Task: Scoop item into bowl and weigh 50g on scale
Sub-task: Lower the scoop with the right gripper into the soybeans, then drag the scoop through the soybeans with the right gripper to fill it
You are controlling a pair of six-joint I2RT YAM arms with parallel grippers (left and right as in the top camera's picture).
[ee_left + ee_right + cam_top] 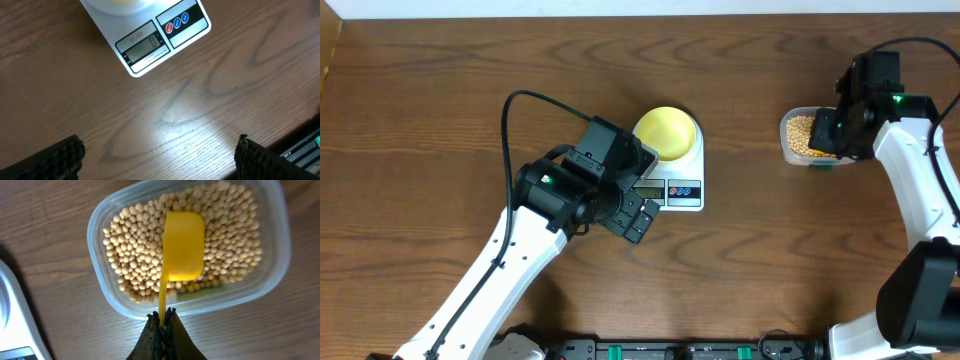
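**A:** Yellow plastic — what has hold of the scoop (184, 245)?

**B:** The right gripper (162, 317). Its two fingers are pinched tight on the thin handle, and the cup reaches out ahead of them, over the beans (135, 255).

**A:** Where do the beans lie?

**B:** In the clear tub (280, 250), straight ahead of that gripper's fingertips. I cannot tell whether the cup touches them.

**A:** And the left gripper (160, 157)?

**B:** Its fingers are spread wide with nothing between them, and the brown wooden table (60, 90) lies under the gap.

**A:** The scale (192, 37)?

**B:** It is near, just ahead of the left fingers. Its display (145, 46) and the red and blue buttons (177, 22) are on the edge nearest that gripper — the display reads zero. From the right gripper it lies off to the left, well apart from the tub.

**A:** The bowl (666, 130)?

**B:** It is pale yellow and sits on the scale's platform, beyond the display as the left gripper faces it.
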